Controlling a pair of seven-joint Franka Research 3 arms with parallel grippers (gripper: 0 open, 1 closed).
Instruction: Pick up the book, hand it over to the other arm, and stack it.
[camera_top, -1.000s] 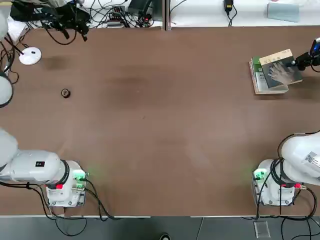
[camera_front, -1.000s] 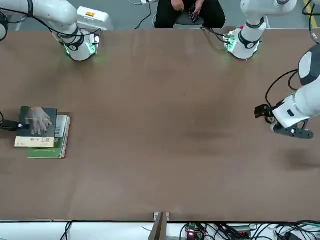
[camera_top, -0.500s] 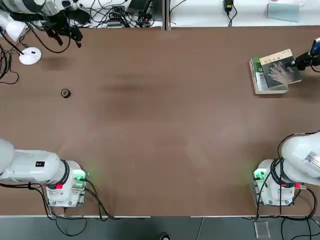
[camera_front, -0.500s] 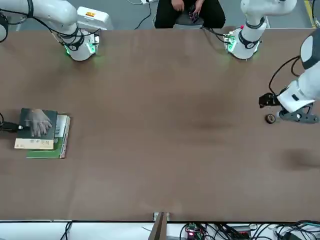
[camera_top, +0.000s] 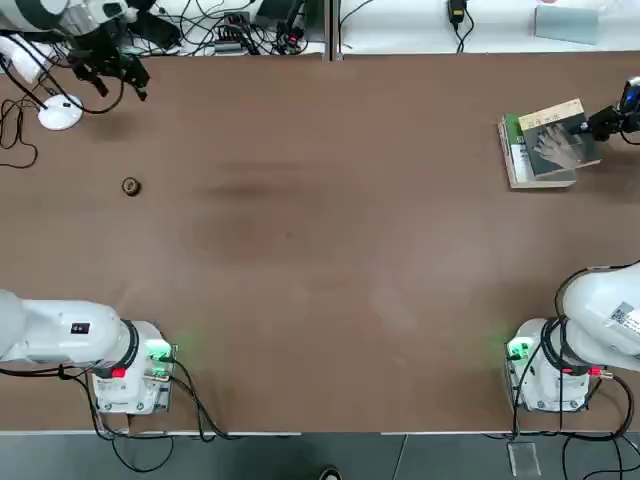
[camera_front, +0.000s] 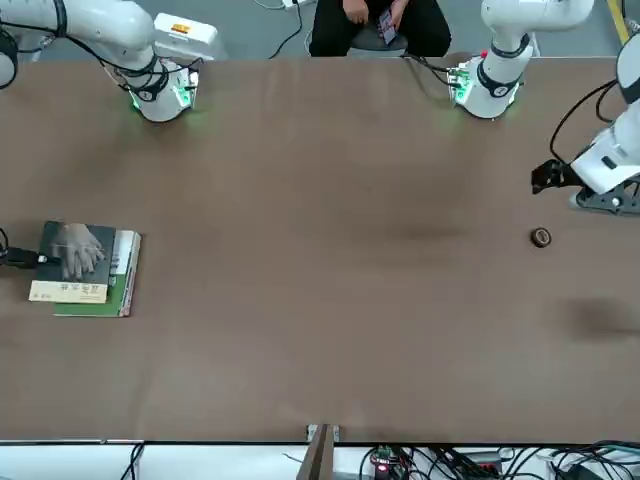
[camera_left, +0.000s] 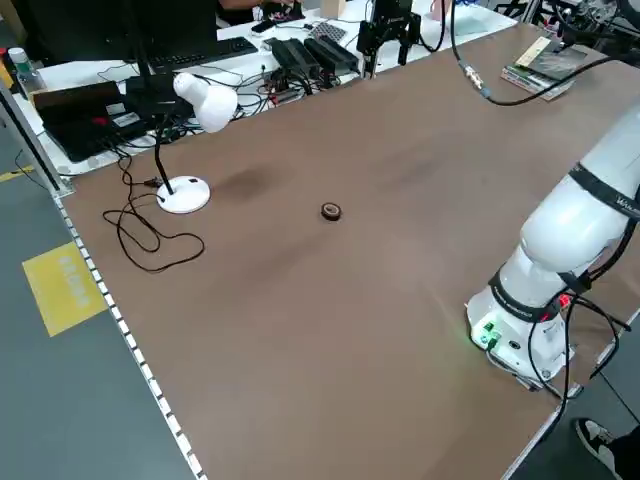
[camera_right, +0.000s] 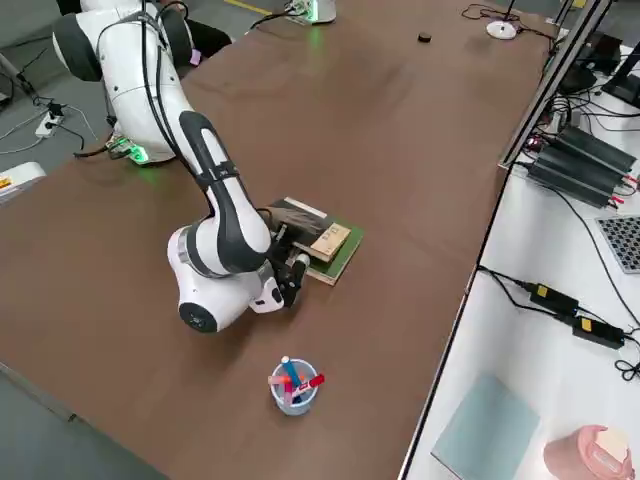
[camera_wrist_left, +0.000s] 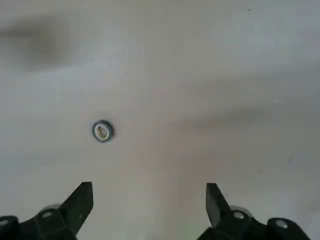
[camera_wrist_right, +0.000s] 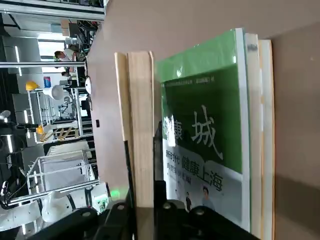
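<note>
The table fills nearly the whole top view, its brown surface mostly bare. At the right edge of that view, in the upper part, the green-and-white book lies flat, and the right gripper holds the book tilted above it, skewed a little and overhanging toward the frame's right edge. So the stacking looks close to done: the thin dark cover with the pale hand and tan band is still held tilted over the thicker volume, and what seems left is lowering it, letting go and pulling away.

The right gripper is at the book's outer edge, at the far right of the top view. In the right wrist view its fingers sit closed on the tan edge of the book, so I judge the release is not yet made.

The left gripper hangs in the upper left corner of the top view, well apart from the books. The left wrist view shows its fingers spread wide with nothing between them.

One container shows: a small cup in the lower middle of the right side view, holding a few pens.

A small ring-shaped object lies alone at the left of the top view.
</note>
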